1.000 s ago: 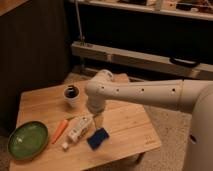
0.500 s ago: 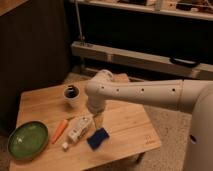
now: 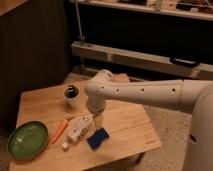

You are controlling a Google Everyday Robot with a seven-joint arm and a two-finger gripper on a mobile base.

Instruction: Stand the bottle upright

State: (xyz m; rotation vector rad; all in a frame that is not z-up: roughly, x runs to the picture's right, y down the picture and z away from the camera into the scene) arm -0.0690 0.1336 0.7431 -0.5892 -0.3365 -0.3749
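Observation:
The bottle (image 3: 79, 131) lies on its side on the wooden table (image 3: 127, 125), a whitish body with a dark printed label and its small white cap pointing to the near left. My gripper (image 3: 98, 118) hangs from the white arm well above the table, at the bottle's far right end. The fingers stand open and hold nothing. The arm reaches in from the right and hides the table behind the gripper.
An orange carrot (image 3: 59, 130) lies just left of the bottle. A blue sponge (image 3: 97, 138) sits just right of it. A green bowl (image 3: 27, 140) stands at the near left corner, a white cup with a dark inside (image 3: 71, 93) at the back.

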